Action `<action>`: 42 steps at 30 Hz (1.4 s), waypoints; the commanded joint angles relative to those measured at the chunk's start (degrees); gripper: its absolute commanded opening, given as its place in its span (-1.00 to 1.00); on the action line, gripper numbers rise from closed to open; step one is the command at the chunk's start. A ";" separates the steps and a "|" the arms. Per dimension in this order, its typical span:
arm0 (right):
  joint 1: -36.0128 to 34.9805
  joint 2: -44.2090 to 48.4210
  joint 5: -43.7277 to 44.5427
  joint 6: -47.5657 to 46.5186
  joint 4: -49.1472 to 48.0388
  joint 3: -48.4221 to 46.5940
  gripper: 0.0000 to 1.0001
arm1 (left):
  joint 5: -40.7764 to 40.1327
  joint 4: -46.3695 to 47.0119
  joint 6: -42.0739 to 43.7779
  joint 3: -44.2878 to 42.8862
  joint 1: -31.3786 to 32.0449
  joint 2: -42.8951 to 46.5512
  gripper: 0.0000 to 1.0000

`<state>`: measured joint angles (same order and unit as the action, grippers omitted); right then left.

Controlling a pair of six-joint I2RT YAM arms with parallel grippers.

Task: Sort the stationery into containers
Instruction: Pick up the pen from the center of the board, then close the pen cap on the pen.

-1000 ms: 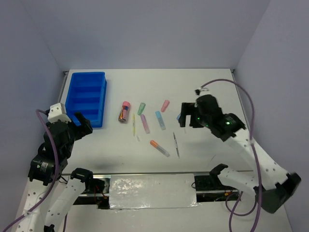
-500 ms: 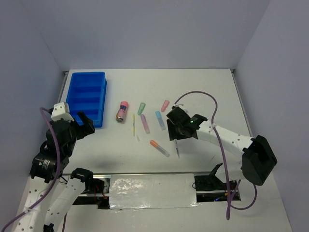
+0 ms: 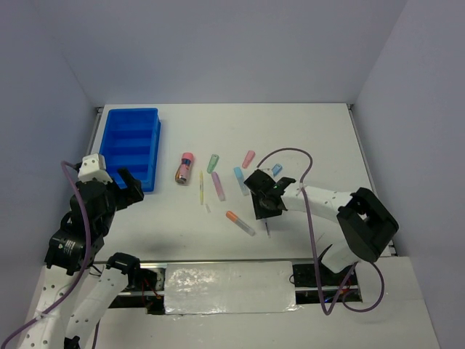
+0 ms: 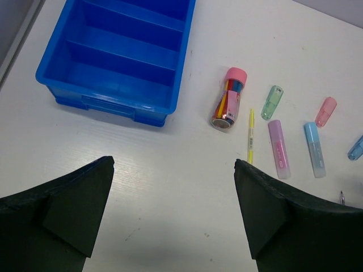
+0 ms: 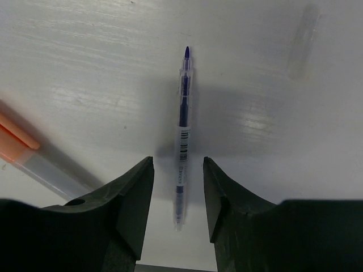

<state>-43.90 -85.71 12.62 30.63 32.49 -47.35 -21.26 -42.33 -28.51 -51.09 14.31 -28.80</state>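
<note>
Bright blue plastic forms the tray [image 3: 155, 145], a long box split crosswise into compartments, standing on a white table [image 3: 312, 131]. Every other position here is given from this tray.

All the stationery lies loose on the table to the tray's right, outside it. Nearest the tray is a brown-pink tube [image 3: 185, 169] with a pink cap. Next out from the tray is a thin yellow pen [image 3: 201, 187]. After it come a green marker [image 3: 213, 163] and a purple marker [image 3: 218, 186], then a light blue marker [image 3: 239, 178] and a pink marker [image 3: 248, 158]. A smaller blue marker [image 3: 276, 169] lies farther right still. An orange marker [image 3: 240, 222] with a clear end lies well right of the tray, closer to the arms than the tray's near end.

The right gripper [image 3: 266, 209] is low over the table, far to the tray's right, above a thin dark pen [image 3: 268, 227]. In its wrist view the dark pen [image 5: 182, 130] lies flat between two black fingers [image 5: 133, 198]. The jaws stand part-way open. A strip of table shows between the pen and each finger, so nothing is gripped.

The left gripper [image 3: 127, 185] hovers just off the tray's near end, on the arms' side. Its wrist view looks across the tray [image 4: 102, 105] towards the tube [image 4: 228, 97]. Its jaws are spread wide, with only bare table between them.
</note>
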 commanded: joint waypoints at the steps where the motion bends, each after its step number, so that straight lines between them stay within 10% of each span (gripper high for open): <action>1: -0.49 -2.44 -0.49 0.57 -3.57 0.68 -0.07 | -0.28 2.33 0.65 -0.06 0.28 -0.65 0.99; 6: -0.31 -6.92 -2.07 0.48 -5.33 1.12 -0.23 | -0.45 2.07 0.56 -0.06 0.37 -0.73 0.99; 13: -0.31 -5.26 -2.17 2.24 -6.30 2.27 -1.00 | 1.39 2.07 1.62 -1.72 0.37 -3.97 0.99; 19: -0.40 7.47 6.08 3.99 0.63 -1.94 -1.00 | 11.66 1.54 -1.71 -7.18 1.59 -18.65 0.99; 30: -1.01 32.18 5.75 0.75 15.76 -9.16 -1.00 | 1.13 8.05 -15.33 -8.85 25.84 -41.58 0.94; 42: -1.36 37.55 5.13 0.13 17.52 -6.09 -1.00 | -8.80 1.73 -37.83 -13.06 34.74 -58.28 0.75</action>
<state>-44.69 -49.30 17.56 31.40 50.24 -54.22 -25.41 -37.28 -56.21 -60.77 47.94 -84.53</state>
